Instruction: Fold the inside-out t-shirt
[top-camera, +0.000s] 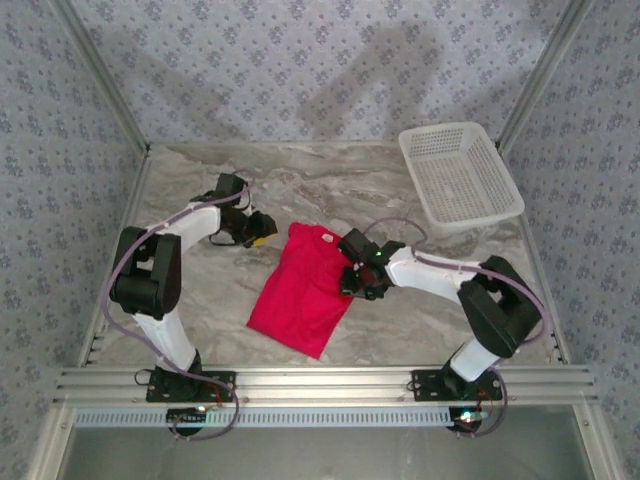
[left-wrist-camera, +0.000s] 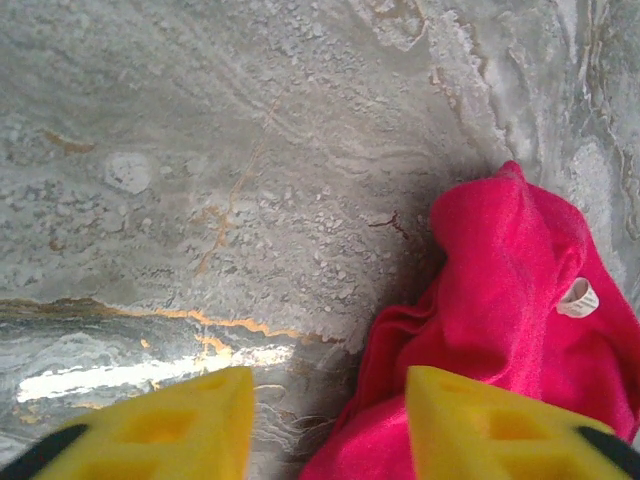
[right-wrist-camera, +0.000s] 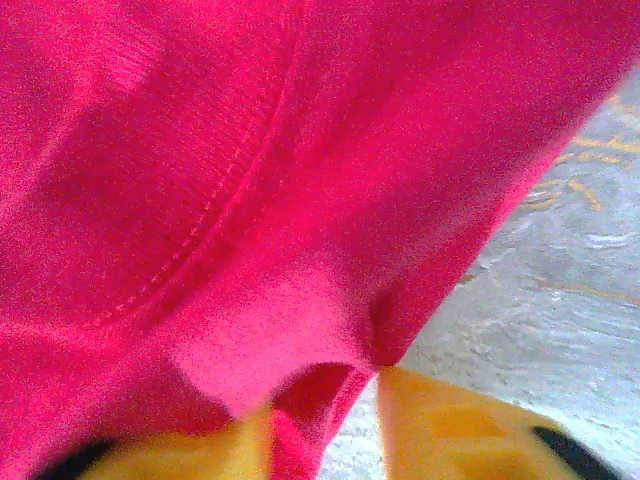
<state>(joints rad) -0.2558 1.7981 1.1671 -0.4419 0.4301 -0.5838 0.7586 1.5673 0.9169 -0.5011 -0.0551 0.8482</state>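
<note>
The inside-out t-shirt (top-camera: 303, 287) lies as a bright red, roughly folded panel in the middle of the marble table. My left gripper (top-camera: 262, 228) sits just off its far left corner. In the left wrist view this gripper (left-wrist-camera: 330, 405) is open: one yellow finger (left-wrist-camera: 180, 425) is over bare marble, the other (left-wrist-camera: 485, 425) over red cloth, and the white neck tag (left-wrist-camera: 578, 297) shows at the right. My right gripper (top-camera: 356, 279) is at the shirt's right edge. Its jaws (right-wrist-camera: 325, 415) stand apart, with a hem fold of the shirt (right-wrist-camera: 300, 180) draped into the gap.
A white plastic mesh basket (top-camera: 475, 218) stands at the back right corner. Bare marble table (top-camera: 200, 300) lies left and right of the shirt. Patterned walls close in the back and both sides; an aluminium rail runs along the near edge.
</note>
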